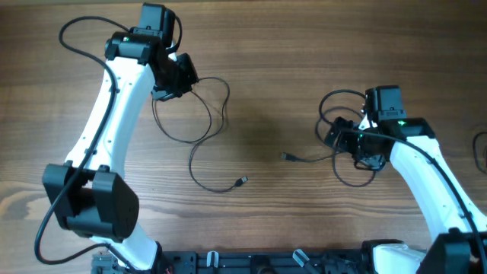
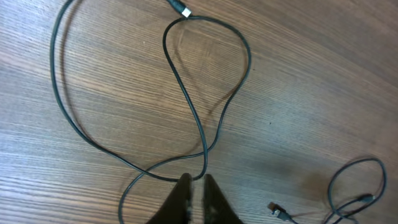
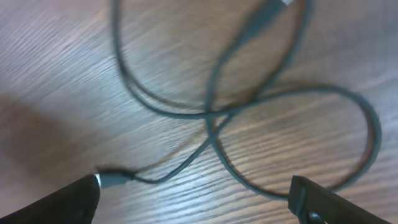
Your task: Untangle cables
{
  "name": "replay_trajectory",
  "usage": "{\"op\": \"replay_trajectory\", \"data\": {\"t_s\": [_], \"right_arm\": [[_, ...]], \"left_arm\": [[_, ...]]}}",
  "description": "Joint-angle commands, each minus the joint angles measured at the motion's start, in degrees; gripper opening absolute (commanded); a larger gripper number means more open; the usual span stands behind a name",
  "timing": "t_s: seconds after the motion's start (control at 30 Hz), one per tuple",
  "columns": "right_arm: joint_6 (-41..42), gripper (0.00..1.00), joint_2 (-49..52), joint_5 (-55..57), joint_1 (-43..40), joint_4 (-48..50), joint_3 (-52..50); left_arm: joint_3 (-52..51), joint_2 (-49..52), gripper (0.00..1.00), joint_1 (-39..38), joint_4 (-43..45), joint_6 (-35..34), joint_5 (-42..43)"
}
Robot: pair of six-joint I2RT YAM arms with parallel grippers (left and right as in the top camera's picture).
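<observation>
Two thin black cables lie apart on the wooden table. The left cable (image 1: 204, 137) runs in loose loops down to a small plug (image 1: 242, 181). My left gripper (image 1: 173, 85) is at its upper end. In the left wrist view the left gripper (image 2: 198, 180) is shut above this cable (image 2: 186, 93), which crosses itself. The right cable (image 1: 338, 106) is looped beside my right gripper (image 1: 359, 152), its plug (image 1: 289, 157) pointing left. In the right wrist view the right gripper (image 3: 196, 186) is open wide over that cable (image 3: 217, 143), with a plug end (image 3: 111, 180) by one fingertip.
Thicker black wires run along both white arms (image 1: 106, 114). A black cord curls at the table's right edge (image 1: 479, 148). The arm bases and a black rail (image 1: 251, 262) sit along the near edge.
</observation>
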Motion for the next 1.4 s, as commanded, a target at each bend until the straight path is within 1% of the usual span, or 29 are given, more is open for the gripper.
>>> {"op": "replay_trajectory", "data": {"t_s": [0.0,0.1,0.13,0.17,0.23,0.27,0.33,0.4,0.43,0.47,0.53,0.6,0.63,0.7,0.77,0.83,0.93,0.97,1.2,1.37], "right_arm": [[21.0,1.0,3.6,0.6,0.2,0.0,-1.5],[25.7,1.0,6.2,1.1,0.2,2.3,-1.6],[27.4,1.0,7.2,1.3,0.2,3.6,-1.6],[29.0,0.99,8.3,1.2,0.2,4.7,-1.6],[31.5,0.9,10.6,0.7,0.2,6.6,-1.5],[31.5,0.85,11.7,0.5,0.3,7.2,-1.5],[31.5,0.82,14.0,0.4,0.7,7.5,-1.6],[31.4,0.79,16.2,0.4,1.2,7.3,-1.6],[31.4,0.77,17.4,0.6,1.6,7.3,-1.6],[31.4,0.72,18.5,1.1,1.9,7.5,-1.6],[30.8,0.49,21.2,2.8,2.3,8.7,-1.6],[27.5,0.11,23.0,3.7,2.3,10.9,-1.6],[25.5,0.04,23.8,3.8,2.3,12.2,-1.6],[21.1,0.04,24.5,3.8,2.3,15.4,-1.5],[13.0,0.04,24.1,3.8,2.3,19.6,-1.3],[5.9,0.04,22.8,3.9,2.1,20.6,0.3],[-0.6,0.04,20.2,4.5,1.5,18.5,4.7],[-4.6,0.05,17.8,6.6,0.8,15.8,9.1],[-21.8,0.04,10.7,12.0,-1.7,7.9,27.0],[-27.8,0.04,8.9,16.1,-4.3,6.0,35.7]], "left_arm": [[-0.5,0.7,0.21,-0.7,-0.1,-0.9,0.9],[-0.5,0.7,0.34,-1.4,-0.2,-0.9,0.9],[-0.5,0.7,0.4,-1.7,-0.2,-0.9,0.9],[-0.5,0.7,0.49,-2.0,-0.2,-0.9,0.9],[-0.5,0.7,0.62,-2.6,0.0,-0.9,0.9],[-0.5,0.7,0.72,-2.9,0.0,-0.9,0.9],[-0.5,0.7,0.88,-3.3,0.0,-0.9,0.9],[-0.5,0.7,1.0,-3.7,0.0,-0.9,0.9],[-0.5,0.7,1.0,-3.8,0.0,-0.9,0.9],[-0.5,0.7,1.0,-3.9,0.0,-0.9,0.9],[-0.5,0.7,1.0,-3.8,0.0,-0.9,0.9],[-0.5,0.7,1.0,-3.8,0.0,-0.9,0.9],[-0.5,0.7,1.0,-3.8,0.0,-0.9,0.9],[-0.5,0.7,1.0,-3.8,0.0,-0.9,0.9],[-0.5,0.7,1.0,-3.8,0.0,-0.9,0.9],[-0.5,0.7,1.0,-3.8,0.0,-0.9,0.9],[-0.5,0.7,1.0,-3.8,0.0,-0.9,0.9],[-0.5,0.7,1.0,-3.8,0.0,-0.9,0.9],[-0.5,0.7,1.0,-3.8,0.0,-0.9,0.9],[-0.5,0.7,1.0,-3.8,0.0,-0.9,0.9]]}}
